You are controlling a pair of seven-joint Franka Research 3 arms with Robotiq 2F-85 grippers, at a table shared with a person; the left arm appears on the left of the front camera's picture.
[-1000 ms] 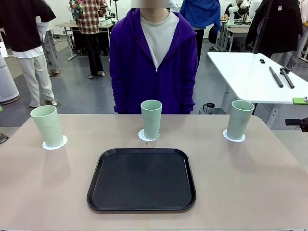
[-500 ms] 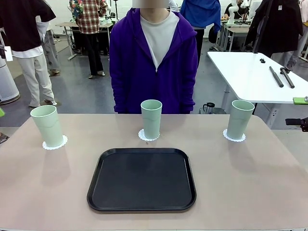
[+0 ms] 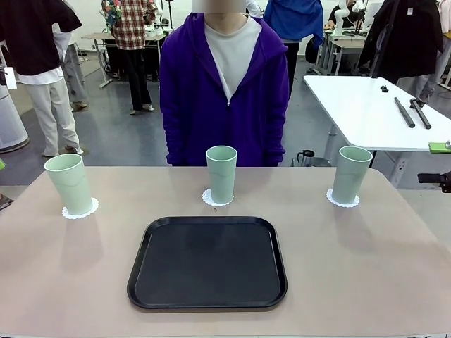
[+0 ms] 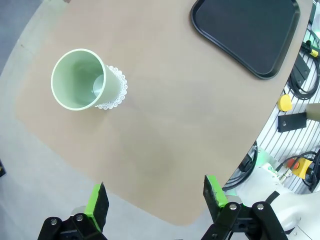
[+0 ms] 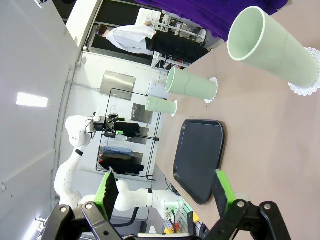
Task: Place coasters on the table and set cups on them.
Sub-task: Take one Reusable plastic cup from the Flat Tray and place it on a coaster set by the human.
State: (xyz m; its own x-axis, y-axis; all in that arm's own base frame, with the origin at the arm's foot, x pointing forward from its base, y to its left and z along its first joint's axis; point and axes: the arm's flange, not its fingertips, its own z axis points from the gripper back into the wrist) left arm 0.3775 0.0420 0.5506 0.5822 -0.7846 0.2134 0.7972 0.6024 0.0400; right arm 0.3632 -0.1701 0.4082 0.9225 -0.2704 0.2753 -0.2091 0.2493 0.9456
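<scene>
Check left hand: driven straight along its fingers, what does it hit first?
Probably bare table. The left hand is open, pointing down at it; the cup on its coaster sits off to one side.

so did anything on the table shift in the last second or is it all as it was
Nothing on the table visibly changed. The three cups, left, middle and right, stand upright on their coasters as before, and the black tray lies in the same spot with nothing on it. The person stands at the far side as before.
</scene>
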